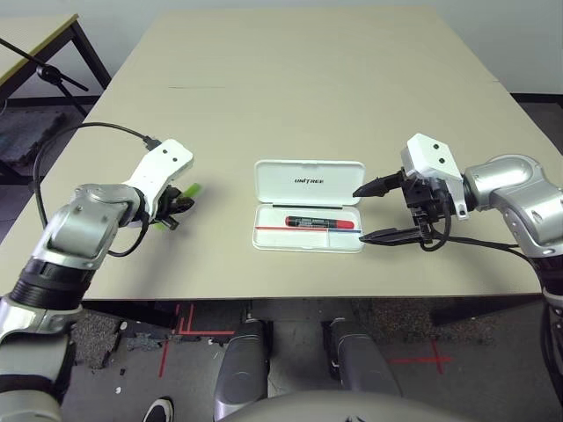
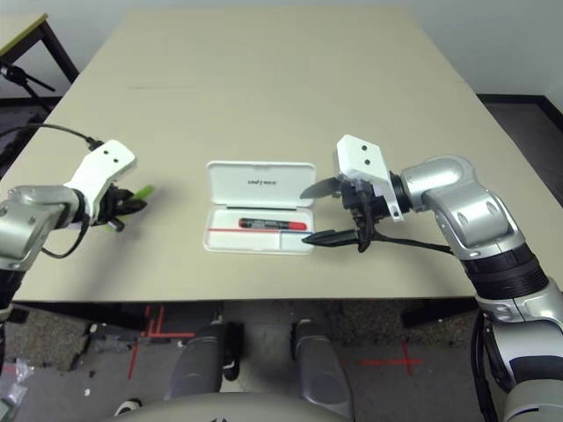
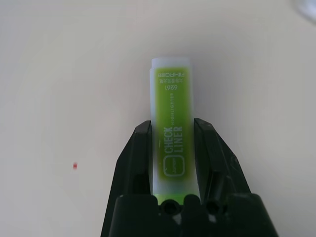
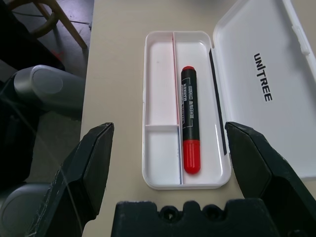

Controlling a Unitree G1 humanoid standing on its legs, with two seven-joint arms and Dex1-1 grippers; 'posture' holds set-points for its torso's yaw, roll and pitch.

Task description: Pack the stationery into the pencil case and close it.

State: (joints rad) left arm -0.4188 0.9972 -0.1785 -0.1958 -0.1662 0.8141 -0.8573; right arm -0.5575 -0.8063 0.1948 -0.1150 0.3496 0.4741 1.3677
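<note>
A big beige table (image 1: pixel 290 79) holds a flat white hard-plastic pencil case (image 1: pixel 309 217) in the middle, near the front edge. The pencil case lies open, with its lid (image 1: pixel 310 182) flat on the far side and small dark letters on it. Inside the tray lies a black marker with a red cap (image 1: pixel 319 222), in the long far part. A thin divider with a red-and-blue edge runs along the tray just on the near side of the marker. A thin black line runs along the far wall of the tray, by the hinge. The left gripper (image 3: pixel 172 148) is well to the left of the pencil case. Its two black fingers (image 3: pixel 137 158) are closed snugly on a lime-green highlighter (image 3: pixel 171 133), one finger on each side, and the highlighter's far end sticks out past the fingertips. The right gripper (image 1: pixel 380 211) is just to the right of the pencil case. Its two black fingers (image 4: pixel 91 168) stand wide apart and hold nothing, pointing at the tray's right end.
</note>
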